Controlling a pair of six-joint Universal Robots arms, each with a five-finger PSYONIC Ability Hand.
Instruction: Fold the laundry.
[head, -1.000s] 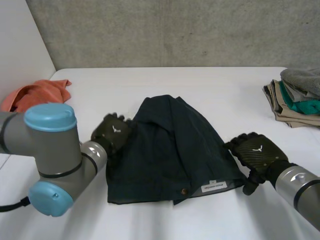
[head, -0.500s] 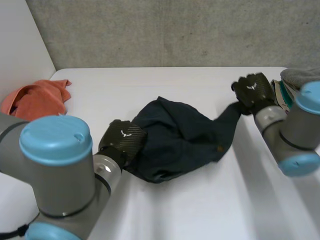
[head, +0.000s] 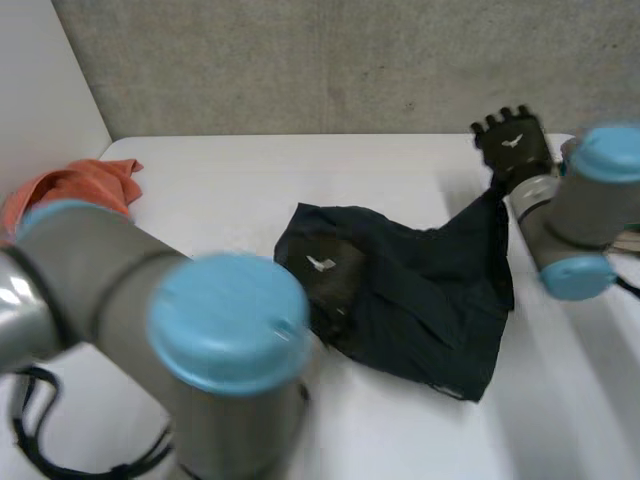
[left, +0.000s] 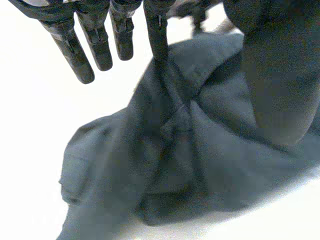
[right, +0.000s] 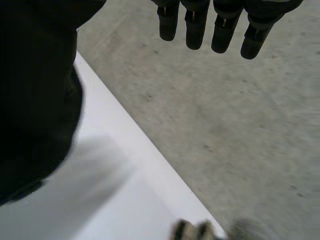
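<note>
A dark navy garment (head: 430, 300) lies crumpled in the middle of the white table (head: 220, 190). One corner of it is drawn up toward the back right. My left hand (head: 325, 272) moves above the garment's left part. In the left wrist view its fingers (left: 100, 45) are straight, and one fingertip is over a raised ridge of the cloth (left: 200, 150). My right hand (head: 512, 145) is raised near the table's back right. Its fingers (right: 225, 30) are straight and point at the wall. The lifted cloth (right: 35, 100) hangs beside its palm, and its thumb is hidden.
An orange cloth (head: 75, 190) is heaped at the table's left edge. A concrete wall (head: 330, 60) stands right behind the table's back edge. My left arm (head: 200, 340) is big in the head view's foreground and hides the table's front left.
Both hands' fingers have straightened. My left hand has moved right over the garment. The right hand rose markedly, and the garment spread out toward the front right.
</note>
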